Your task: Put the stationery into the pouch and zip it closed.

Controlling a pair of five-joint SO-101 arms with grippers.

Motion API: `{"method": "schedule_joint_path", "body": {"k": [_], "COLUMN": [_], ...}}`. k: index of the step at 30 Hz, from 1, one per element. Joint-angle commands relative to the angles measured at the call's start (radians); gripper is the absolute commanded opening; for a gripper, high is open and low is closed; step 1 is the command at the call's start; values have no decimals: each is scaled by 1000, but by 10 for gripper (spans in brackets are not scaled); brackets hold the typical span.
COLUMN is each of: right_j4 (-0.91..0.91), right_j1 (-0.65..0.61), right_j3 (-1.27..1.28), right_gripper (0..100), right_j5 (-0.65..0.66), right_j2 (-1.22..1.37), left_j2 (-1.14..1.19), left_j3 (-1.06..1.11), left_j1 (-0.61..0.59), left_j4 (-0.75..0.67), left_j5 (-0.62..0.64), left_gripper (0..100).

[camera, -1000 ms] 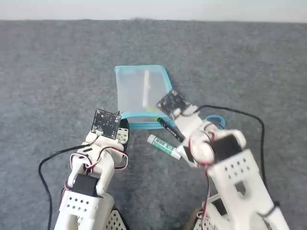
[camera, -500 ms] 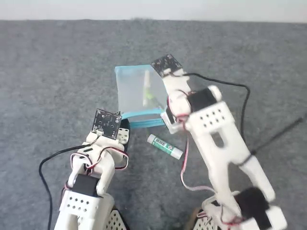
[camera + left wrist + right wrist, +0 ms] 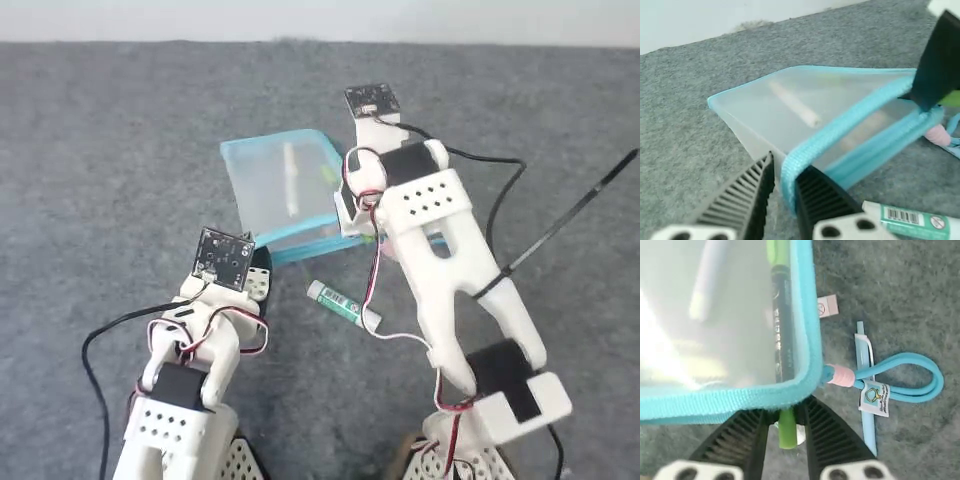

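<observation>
The right claw (image 3: 785, 440) is closed on a green pen (image 3: 787, 426) whose front part is in the pouch (image 3: 715, 315). Its arm is stretched forward beside the pouch mouth. The left claw (image 3: 784, 195) grips the pouch's blue edge, low over the worktop (image 3: 100, 150). A glue stick (image 3: 342, 303) lies near the pouch.

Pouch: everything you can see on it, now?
The pouch is translucent, plastic-looking, with teal fabric trim around its open zip mouth. It lies on grey carpet, mouth raised. The left pincer pinches the trim at one corner; the right pincer holds a green-tipped pen partway through the mouth. A white stick lies inside. A teal loop with a pink end and a small tag trails from the other corner.
</observation>
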Motion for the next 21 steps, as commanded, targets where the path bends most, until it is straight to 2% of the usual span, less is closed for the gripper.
{"method": "schedule_joint_path", "body": {"k": [1,6,8,13,21], "right_j4": [5,4,4,67,312], "right_j1": [-18,-68,-70,-62,-71], "right_j3": [-100,-137,-146,-189,-244], "right_gripper": [43,236,285,292,293], "right_j5": [-21,69,89,166,342], "right_j2": [5,31,27,-30,-203], "left_j2": [5,5,5,5,5], "left_j3": [-18,-18,-18,-18,-18], "left_j1": [0,0,0,0,0], "left_j4": [-21,-18,-18,-18,-20], "left_j5": [3,3,3,3,3], "left_gripper": [12,12,12,12,12]}}
